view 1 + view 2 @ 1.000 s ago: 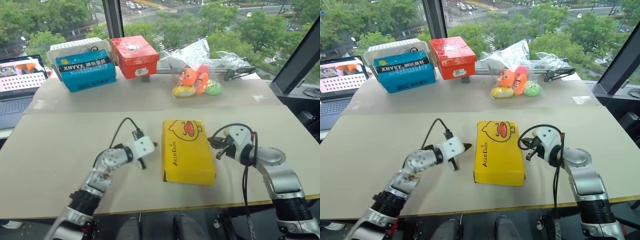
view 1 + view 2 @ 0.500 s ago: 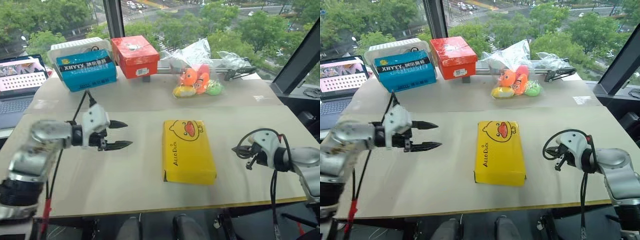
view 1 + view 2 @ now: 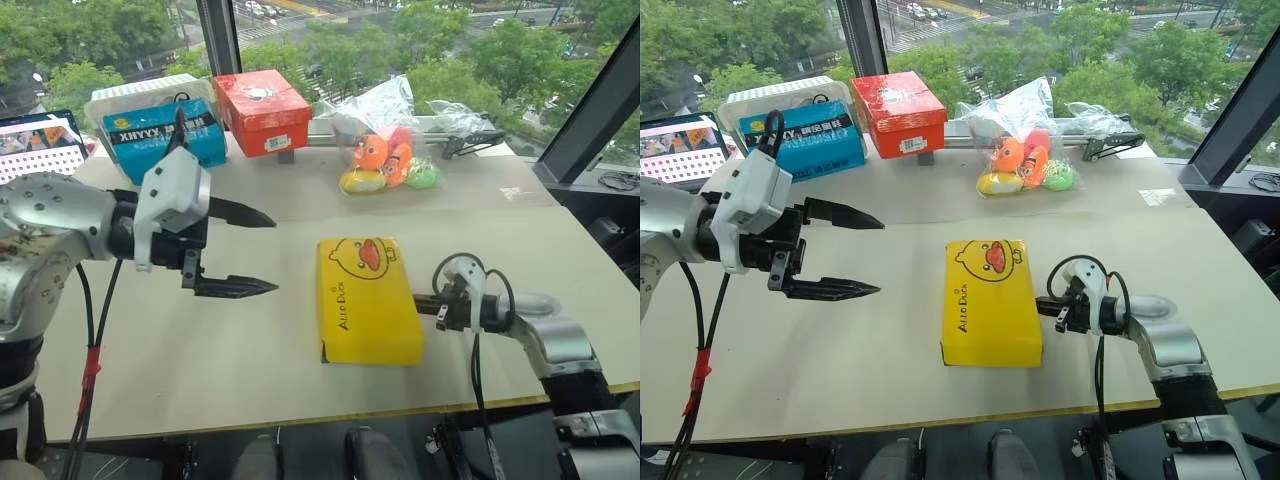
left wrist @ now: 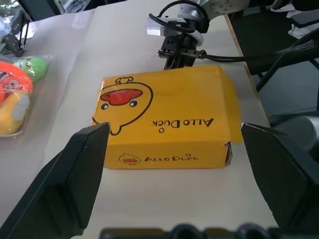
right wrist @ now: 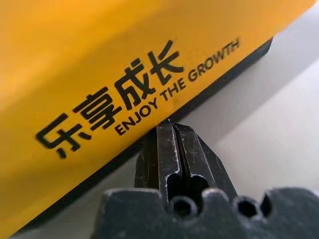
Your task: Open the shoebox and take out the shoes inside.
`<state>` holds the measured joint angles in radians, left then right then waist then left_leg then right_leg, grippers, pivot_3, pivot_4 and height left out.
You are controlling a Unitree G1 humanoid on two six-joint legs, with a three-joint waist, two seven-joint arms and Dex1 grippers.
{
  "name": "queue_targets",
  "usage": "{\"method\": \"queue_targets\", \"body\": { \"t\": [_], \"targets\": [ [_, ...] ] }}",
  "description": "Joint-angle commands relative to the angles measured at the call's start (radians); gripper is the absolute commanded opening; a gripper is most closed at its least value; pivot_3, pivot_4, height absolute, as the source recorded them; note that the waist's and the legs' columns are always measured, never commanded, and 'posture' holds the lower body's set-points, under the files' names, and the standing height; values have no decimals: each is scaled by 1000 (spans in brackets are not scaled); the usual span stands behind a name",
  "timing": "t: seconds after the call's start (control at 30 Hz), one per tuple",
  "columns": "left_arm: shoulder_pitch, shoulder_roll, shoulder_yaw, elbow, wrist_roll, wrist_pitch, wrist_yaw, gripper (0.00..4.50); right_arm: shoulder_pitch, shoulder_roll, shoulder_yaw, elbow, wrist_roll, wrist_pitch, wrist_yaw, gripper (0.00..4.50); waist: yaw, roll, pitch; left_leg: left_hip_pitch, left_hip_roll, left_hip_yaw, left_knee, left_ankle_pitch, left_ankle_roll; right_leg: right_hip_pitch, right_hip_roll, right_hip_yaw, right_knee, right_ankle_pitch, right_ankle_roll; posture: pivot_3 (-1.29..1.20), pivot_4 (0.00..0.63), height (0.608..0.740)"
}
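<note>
The yellow shoebox [image 3: 368,298] with a duck face lies closed on the table, lid flat. The shoes are hidden inside it. My left gripper [image 3: 268,252] hangs open in the air well to the left of the shoebox, its fingers [image 3: 230,288] spread wide and pointing toward it. My right gripper [image 3: 422,306] is shut with nothing in it. Its tips sit against the shoebox's right side, at the seam where the yellow lid [image 5: 99,59] meets the dark base [image 5: 214,84].
Along the far edge stand a blue box [image 3: 165,135], a red box [image 3: 265,110] and a clear bag of orange and green toys [image 3: 385,150]. A laptop [image 3: 35,145] sits far left. The table's front edge [image 3: 330,418] runs close below the shoebox.
My left gripper rose and drew back left from the shoebox's left side, and it opened wide. My right gripper swung out to the right, then came back against the shoebox's right side.
</note>
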<state>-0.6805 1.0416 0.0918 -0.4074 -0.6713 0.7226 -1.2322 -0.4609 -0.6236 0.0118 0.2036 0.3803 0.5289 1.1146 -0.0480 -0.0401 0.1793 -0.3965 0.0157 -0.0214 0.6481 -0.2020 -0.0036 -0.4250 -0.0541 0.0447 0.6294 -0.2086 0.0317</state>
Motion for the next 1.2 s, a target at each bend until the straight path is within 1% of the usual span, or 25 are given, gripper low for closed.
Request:
{"method": "queue_targets", "body": {
  "t": [0.03, 0.13, 0.23, 0.33, 0.37, 0.43, 0.47, 0.53, 0.57, 0.63, 0.67, 0.73, 0.8, 0.83, 0.87, 0.9, 0.93, 0.97, 1.0, 1.1, 1.17, 1.2],
  "targets": [
    [45, 43, 68, -28, 16, -23, 18, 4477, -130, 27, -77, -40, 148, 100, 43, 0, -4, 1, 1, 0, 0, 0, 0, 0, 0, 0, 0, 0, 0, 0, 0, 0, 150, 740],
    [136, 88, 118, -58, 9, -15, 7, 4477, -235, 63, -86, -52, 214, 175, 35, 0, -13, 2, 2, 0, 0, 0, -1, 0, 0, -1, 0, 1, 0, 0, 0, 0, 150, 740],
    [180, 109, 181, -79, -18, 18, 39, 4477, -325, 95, -56, -93, 248, 225, 38, 0, -9, 2, 2, -2, 1, -1, -1, 0, 0, -2, 0, -1, 0, 0, -1, 0, 150, 740],
    [214, 121, 243, -97, -30, 35, 69, 4477, -432, 166, -19, -125, 278, 286, 7, 0, -6, 2, 3, -3, 1, -1, -1, 0, 0, -4, 0, -1, 0, 0, -1, 0, 150, 740],
    [226, 123, 264, -108, -37, 42, 77, 4477, -474, 214, 8, -117, 263, 290, -26, 0, -5, 2, 3, -3, 0, -1, -1, 0, 0, -4, 0, 0, 0, 0, -1, 0, 150, 740],
    [239, 118, 321, -135, -88, 68, 94, 4477, -547, 351, 82, -67, 187, 247, -128, 0, -10, 2, 3, -2, 1, -1, -1, 0, 0, -4, 0, -1, 0, 0, -1, 0, 150, 740],
    [242, 110, 352, -145, -130, 89, 105, 4477, -559, 397, 101, -51, 167, 249, -167, 0, -16, 2, 3, -2, 1, -1, -1, 0, 0, -4, 0, 0, 1, 0, -1, 0, 150, 740],
    [277, 106, 449, -165, -206, 145, 114, 4477, -543, 455, 137, -48, 143, 231, -186, 0, -16, 2, 3, -2, 2, -1, -1, 0, 0, -5, 1, 0, 2, 0, -1, 0, 150, 740],
    [293, 108, 480, -173, -229, 162, 120, 4477, -536, 467, 146, -48, 137, 226, -187, 0, -13, 2, 3, -3, 2, -2, -2, 0, 0, -6, 1, -1, 2, 0, -2, 0, 150, 740],
    [346, 116, 561, -208, -258, 212, 138, 4477, -527, 473, 201, -9, 74, 178, -188, 0, -1, 3, 3, -8, 0, -3, -2, 0, 0, -10, 0, -2, 3, 1, -3, 0, 150, 740],
    [367, 119, 590, -223, -274, 230, 149, 4477, -527, 473, 217, 9, 52, 161, -188, 0, 4, 2, 3, -10, -1, -2, -1, 0, 0, -12, -1, -2, 3, 4, -8, 0, 150, 740],
    [398, 121, 636, -252, -319, 261, 173, 4477, -535, 466, 224, 32, 26, 149, -191, 0, 8, 2, 3, -11, -2, -2, 0, 0, 0, -12, -3, -2, 2, 5, -8, 0, 150, 740],
    [421, 115, 655, -277, -357, 273, 197, 4477, -577, 414, 195, 33, 28, 204, -179, 0, 8, 2, 3, -12, -2, -2, 0, 0, 0, -12, -4, -2, 1, 6, -8, 0, 150, 740],
    [430, 113, 660, -283, -368, 274, 204, 4500, -591, 394, 190, 28, 26, 220, -175, 567, 9, 2, 3, -12, -2, -2, 1, 0, 0, -12, -4, -2, 1, 6, -8, 0, 150, 740],
    [438, 112, 659, -286, -374, 272, 212, 4500, -603, 365, 193, 15, 18, 230, -167, 683, 9, 2, 3, -12, -2, -2, 1, 0, 0, -12, -4, -2, 1, 6, -8, 0, 150, 740],
    [447, 112, 656, -286, -371, 265, 215, 4500, -610, 335, 198, -10, 17, 244, -155, 1031, 8, 2, 3, -12, -2, -2, 1, 0, -1, -12, -3, -2, 1, 6, -8, 0, 150, 740],
    [453, 112, 639, -281, -363, 251, 219, 4500, -619, 296, 188, -45, 36, 289, -145, 1347, 7, 2, 3, -11, -1, -2, 1, 0, -1, -12, -2, -2, 2, 6, -8, 0, 150, 740],
    [454, 110, 613, -274, -351, 233, 221, 4500, -627, 255, 170, -84, 59, 344, -141, 1756, 6, 2, 3, -10, -1, -2, 1, 0, -1, -12, -2, -2, 2, 5, -8, 0, 150, 740],
    [454, 106, 589, -269, -341, 214, 218, 4500, -624, 225, 154, -119, 76, 403, -151, 2038, 6, 2, 3, -10, 0, -2, 1, 0, -1, -12, -1, -2, 3, 5, -8, 0, 150, 740],
    [436, 93, 523, -244, -325, 159, 207, 4500, -550, 145, 170, -227, 75, 509, -182, 3143, 6, 2, 3, -9, 1, -2, 0, 0, 0, -12, 0, -2, 4, 4, -9, 0, 150, 740],
    [432, 96, 482, -226, -295, 124, 203, 4500, -503, 119, 177, -274, 76, 557, -207, 3755, 6, 1, 2, -9, 1, -2, 0, 0, 0, -12, 0, -2, 3, 3, -9, 0, 150, 740],
    [429, 97, 465, -217, -284, 109, 201, 4500, -485, 114, 176, -290, 75, 579, -227, 4173, 4, 1, 2, -9, 1, -2, 0, 0, 0, -12, 0, -2, 3, 3, -9, 0, 150, 740]
  ]
}}
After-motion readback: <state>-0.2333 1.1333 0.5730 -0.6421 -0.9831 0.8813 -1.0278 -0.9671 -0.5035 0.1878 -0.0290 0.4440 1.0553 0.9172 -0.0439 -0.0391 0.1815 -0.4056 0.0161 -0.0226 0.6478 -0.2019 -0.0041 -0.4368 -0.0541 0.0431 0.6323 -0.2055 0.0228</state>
